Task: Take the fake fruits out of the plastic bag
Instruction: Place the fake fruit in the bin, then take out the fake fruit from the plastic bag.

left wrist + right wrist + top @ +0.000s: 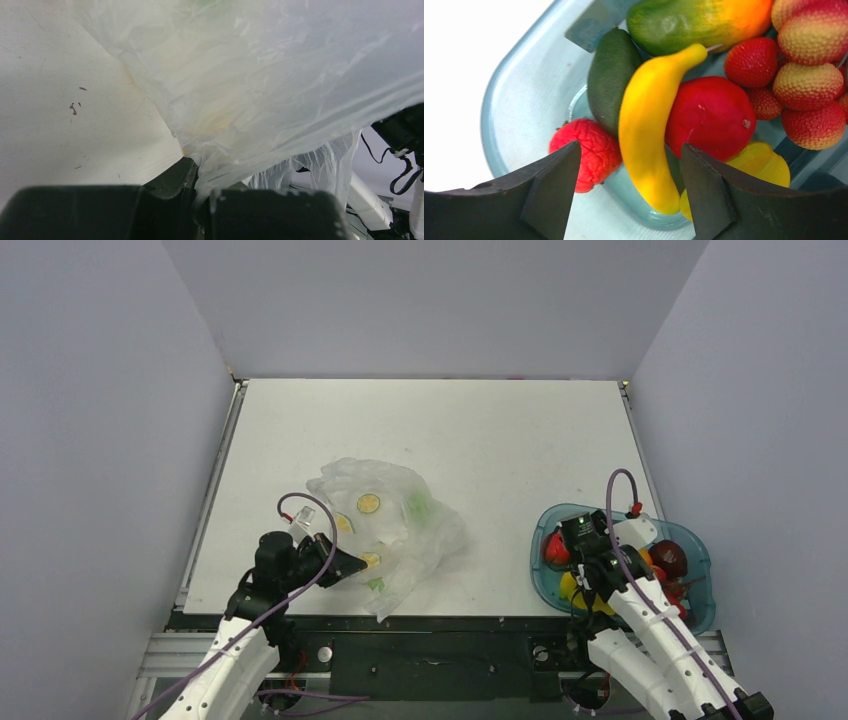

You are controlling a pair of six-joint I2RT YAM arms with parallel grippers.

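Left claw clamped on the plastic bag (its near-left edge), on the table.
Right claw spread apart over 1 banana in the teal tray.

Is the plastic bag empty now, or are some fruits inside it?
Not empty. In the top view, the plastic bag holds yellow-green slices and green pieces, seen through its film.

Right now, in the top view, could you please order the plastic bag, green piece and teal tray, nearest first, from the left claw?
1. plastic bag, pinched in the left claw.
2. green piece, inside the bag.
3. teal tray, far right.
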